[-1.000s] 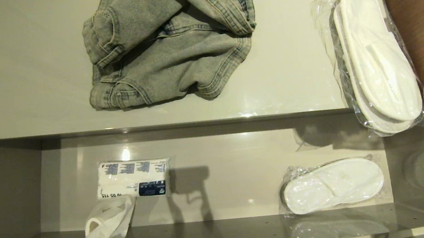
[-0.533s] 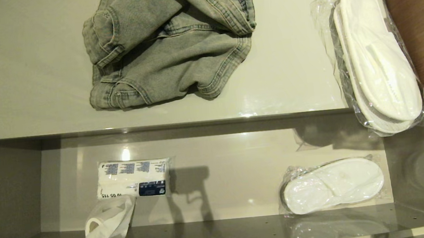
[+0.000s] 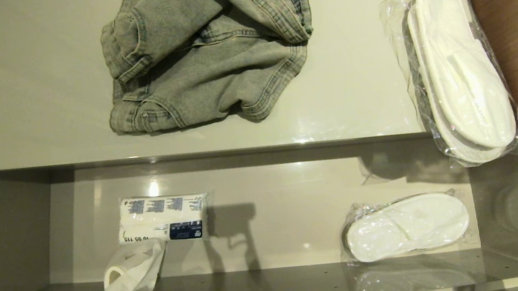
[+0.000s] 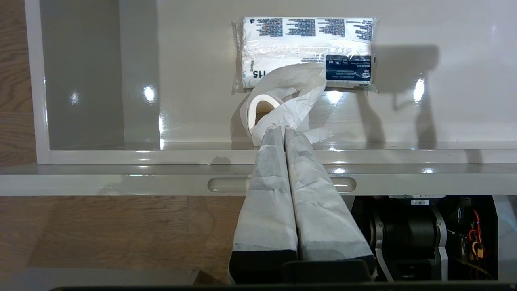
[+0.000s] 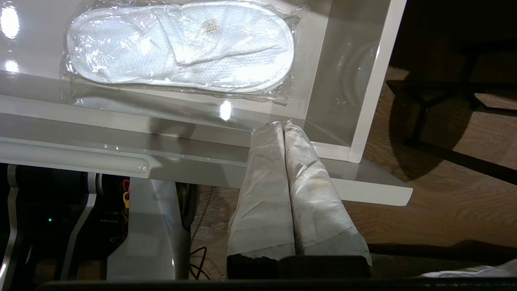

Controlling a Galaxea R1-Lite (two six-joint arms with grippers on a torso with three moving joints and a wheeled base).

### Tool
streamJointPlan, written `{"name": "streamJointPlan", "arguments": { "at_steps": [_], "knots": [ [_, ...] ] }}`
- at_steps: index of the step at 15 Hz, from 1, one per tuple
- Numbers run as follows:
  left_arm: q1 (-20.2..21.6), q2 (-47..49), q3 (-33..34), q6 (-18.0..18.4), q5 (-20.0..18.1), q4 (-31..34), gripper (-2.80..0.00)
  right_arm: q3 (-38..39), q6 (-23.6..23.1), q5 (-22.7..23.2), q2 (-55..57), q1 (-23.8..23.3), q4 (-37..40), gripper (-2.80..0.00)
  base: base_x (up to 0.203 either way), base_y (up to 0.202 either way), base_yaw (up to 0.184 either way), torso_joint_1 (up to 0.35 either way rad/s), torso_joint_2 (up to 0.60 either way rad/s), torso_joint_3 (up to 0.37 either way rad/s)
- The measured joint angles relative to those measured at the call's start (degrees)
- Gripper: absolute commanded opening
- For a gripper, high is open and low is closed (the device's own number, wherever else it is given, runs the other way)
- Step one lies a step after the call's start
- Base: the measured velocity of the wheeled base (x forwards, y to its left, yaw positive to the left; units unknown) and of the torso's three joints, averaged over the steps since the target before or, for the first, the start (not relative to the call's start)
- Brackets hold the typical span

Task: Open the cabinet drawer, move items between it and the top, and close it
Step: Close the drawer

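A: Glossy off-white cabinet top (image 3: 38, 89) is filling the far half of the head view, w/ the drawer (image 3: 13, 232) standing pulled open below it. Going L to R: crumpled jeans (image 3: 209, 56) are lying mid-top, one slipper pack (image 3: 461, 69) is sitting at the top's right end, its near tip hanging over the edge.

B: And inside the drawer?

A: Tissue pack (image 3: 162, 218) left of centre, loose white paper roll (image 3: 129, 274) just in front of it, second slipper pack (image 3: 406, 226) lying flat toward the right.

B: Grippers?

A: Left gripper (image 4: 278, 129) is hanging outside the drawer front, fingers pressed together, holding nothing. Right gripper (image 5: 282, 124) is waiting near the drawer's right front corner, also pressed together, empty.

B: So, likely next is a slipper pack.

A: Prob. the right arm. It should be spreading its fingers first, coming over the front wall, pinching slipper plus film, since the bag alone is looking slippery.
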Motion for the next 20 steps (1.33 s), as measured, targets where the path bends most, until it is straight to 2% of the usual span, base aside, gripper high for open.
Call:
{"name": "streamJointPlan", "arguments": {
  "at_steps": [9, 20],
  "knots": [
    [0.00, 0.00, 0.00, 0.26, -0.01, 0.00, -2.80, 0.00, 0.02, -0.02, 0.00, -0.01, 0.00, -2.80, 0.000, 0.000, 0.000, 0.000, 0.00, 0.000],
    [0.00, 0.00, 0.00, 0.01, 0.01, 0.01, -2.80, 0.00, -2.19, 1.24, 0.00, 0.00, 1.00, -2.80, 0.000, 0.000, 0.000, 0.000, 0.00, 0.000]
  ]
}}
